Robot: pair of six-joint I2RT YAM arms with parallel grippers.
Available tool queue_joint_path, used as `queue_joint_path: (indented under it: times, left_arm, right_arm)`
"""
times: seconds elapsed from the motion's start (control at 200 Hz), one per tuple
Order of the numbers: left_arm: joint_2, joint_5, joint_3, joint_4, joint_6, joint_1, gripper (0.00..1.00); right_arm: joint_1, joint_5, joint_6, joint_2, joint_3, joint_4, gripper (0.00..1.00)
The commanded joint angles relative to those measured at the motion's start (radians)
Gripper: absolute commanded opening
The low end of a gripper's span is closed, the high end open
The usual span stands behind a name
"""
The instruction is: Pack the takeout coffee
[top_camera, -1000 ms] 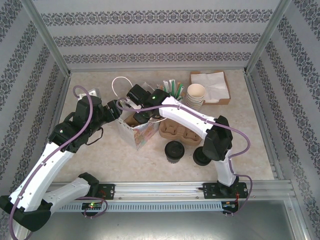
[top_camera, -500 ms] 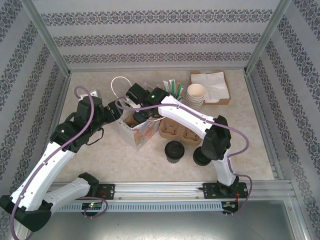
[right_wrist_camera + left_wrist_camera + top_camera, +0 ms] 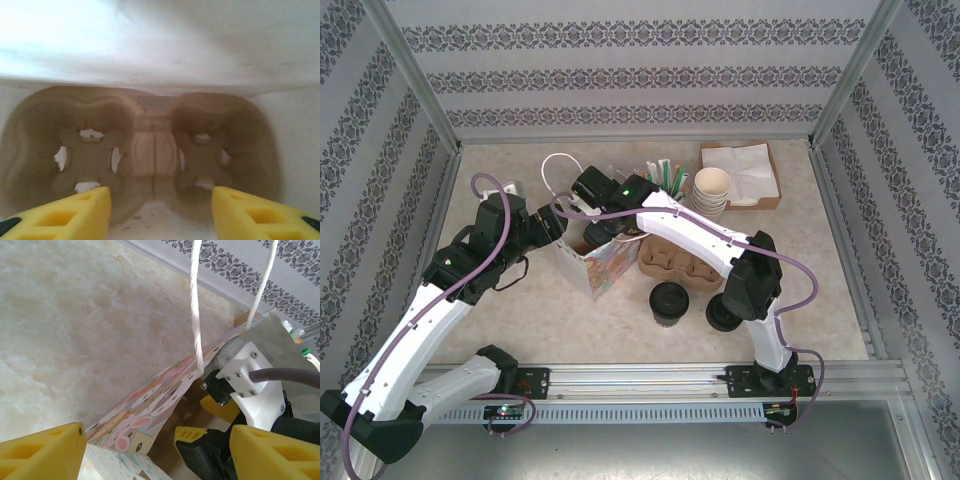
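The takeout coffee (image 3: 669, 302), under a black lid, stands on the table in front and to the right of the bag. A patterned paper bag (image 3: 598, 270) stands open left of centre. My right gripper (image 3: 598, 232) reaches down into it. In the right wrist view its yellow fingers (image 3: 70, 212) stand apart, open, just above a brown pulp cup carrier (image 3: 150, 145) on the bag's floor. My left gripper (image 3: 548, 225) is at the bag's left rim, open. In its wrist view the bag's wall (image 3: 150, 410) runs between its wide-set fingers (image 3: 45, 452).
A second pulp carrier (image 3: 680, 262) lies right of the bag. Another black-lidded item (image 3: 723, 315) sits half under the right arm. At the back are stacked cream cups (image 3: 712, 188), stirrers (image 3: 665, 175) and a napkin tray (image 3: 745, 172). The bag's white cord handle (image 3: 195, 315) hangs loose.
The right gripper's fingers have spread apart inside the bag, letting go of the carrier. Both arms have hardly moved.
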Motion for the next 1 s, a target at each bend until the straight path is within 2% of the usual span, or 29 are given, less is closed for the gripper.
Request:
queue_joint_path:
  times: [0.0,0.485,0.789,0.994]
  left_arm:
    - [-0.008,0.006,-0.007,0.029,0.006,0.015,0.76]
    - [-0.008,0.011,0.007,0.015,0.018,0.017,0.77]
    - [0.005,0.036,0.067,-0.043,0.079,0.017,0.79]
    - [0.012,0.023,0.1,-0.109,0.147,0.018,0.79]
  right_arm:
    - [0.01,0.017,0.007,-0.006,0.029,-0.015,0.57]
    - [0.01,0.002,0.023,-0.052,0.087,-0.031,0.58]
    - [0.01,-0.002,0.046,-0.106,0.163,-0.058,0.61]
    - [0.011,-0.013,0.051,-0.118,0.157,-0.094,0.56]
